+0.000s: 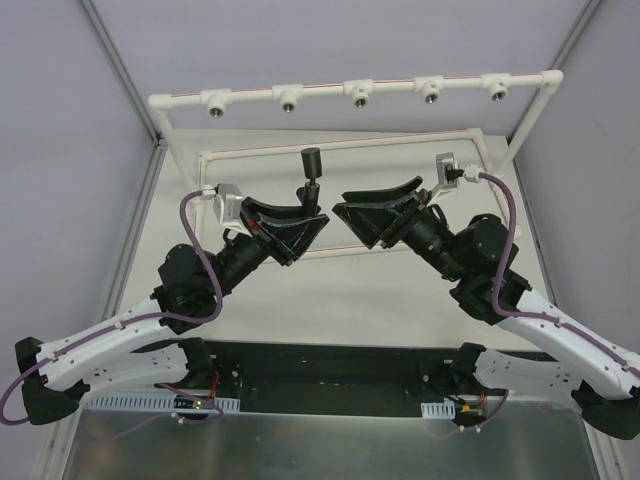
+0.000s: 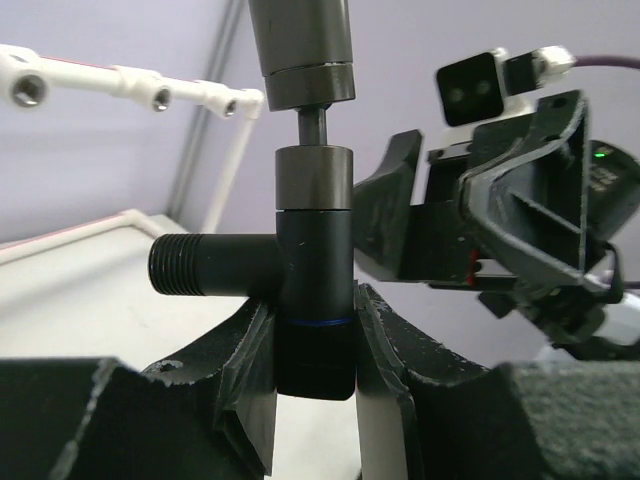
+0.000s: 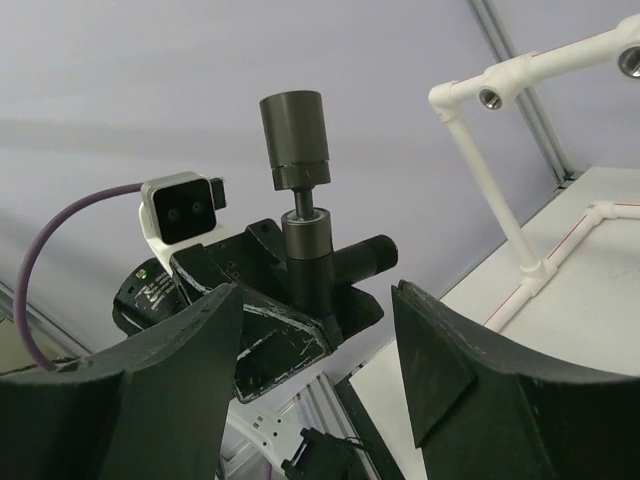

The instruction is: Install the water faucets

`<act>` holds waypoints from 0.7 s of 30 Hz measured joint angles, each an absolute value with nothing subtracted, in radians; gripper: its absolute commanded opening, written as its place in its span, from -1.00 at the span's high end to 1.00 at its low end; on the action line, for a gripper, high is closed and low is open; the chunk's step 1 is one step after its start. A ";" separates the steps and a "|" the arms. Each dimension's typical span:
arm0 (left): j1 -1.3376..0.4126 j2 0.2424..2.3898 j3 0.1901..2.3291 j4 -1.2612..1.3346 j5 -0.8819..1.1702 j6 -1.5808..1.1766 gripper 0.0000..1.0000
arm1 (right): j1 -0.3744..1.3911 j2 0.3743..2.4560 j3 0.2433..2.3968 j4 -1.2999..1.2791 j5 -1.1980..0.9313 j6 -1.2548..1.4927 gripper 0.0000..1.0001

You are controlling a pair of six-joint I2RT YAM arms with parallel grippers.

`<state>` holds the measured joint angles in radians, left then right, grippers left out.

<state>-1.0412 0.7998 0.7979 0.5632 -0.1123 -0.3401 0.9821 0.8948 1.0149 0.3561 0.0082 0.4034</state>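
Scene: Two arms meet over a white table (image 1: 330,290), and a white pipe rail (image 1: 455,84) runs across at 12 o'clock in the top view.

Task's thing: The black T-shaped faucet (image 1: 312,190) stands upright just toward 12 o'clock from the middle of the top view. It is well short of the rail.

Left gripper: The left gripper (image 1: 308,215) has its jaws closed narrowly on the lower body of the faucet, one pad on each side.

Faucet pose: In the left wrist view the threaded stem (image 2: 185,265) points to 9 o'clock and the grey handle (image 2: 300,50) rises to 12 o'clock.

Right gripper: The right gripper (image 1: 375,205) sits at 3 o'clock from the faucet. It faces the faucet with its jaws spread wide, holding nothing and touching nothing.

Fittings: Five metal-threaded fittings (image 1: 358,95) hang along the rail, mouths down and toward you, and all look unfilled.

Second faucet: You cannot find the stubby one in any view.

Step in hand: By my reading, you are handing the faucet to the right gripper.

Doing it well: After the handover, turn the wrist so the stem, not the handle, lines up with one mouth. Keep the stem straight on its axis before any twist, since tilted threads would likely cross and jam.

Right arm's use: Bring the open jaws around the faucet to take it over.

Risk: The grip is low on a tall part, so a push at the stem may pivot it between the pads.
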 measured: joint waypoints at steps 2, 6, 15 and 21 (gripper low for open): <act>-1.041 0.805 0.791 0.592 -0.082 -0.383 0.95 | 0.982 0.895 1.015 0.354 -0.022 0.397 -0.35; -1.041 0.817 0.765 0.643 -0.043 -0.456 0.96 | 0.982 0.896 1.015 0.355 -0.081 0.383 -0.35; -1.041 0.870 0.722 0.723 0.004 -0.641 1.00 | 0.982 0.896 1.015 0.340 -0.109 0.371 -0.34; -1.041 0.891 0.715 0.757 0.060 -0.698 1.00 | 0.982 0.896 1.015 0.332 -0.081 0.363 -0.22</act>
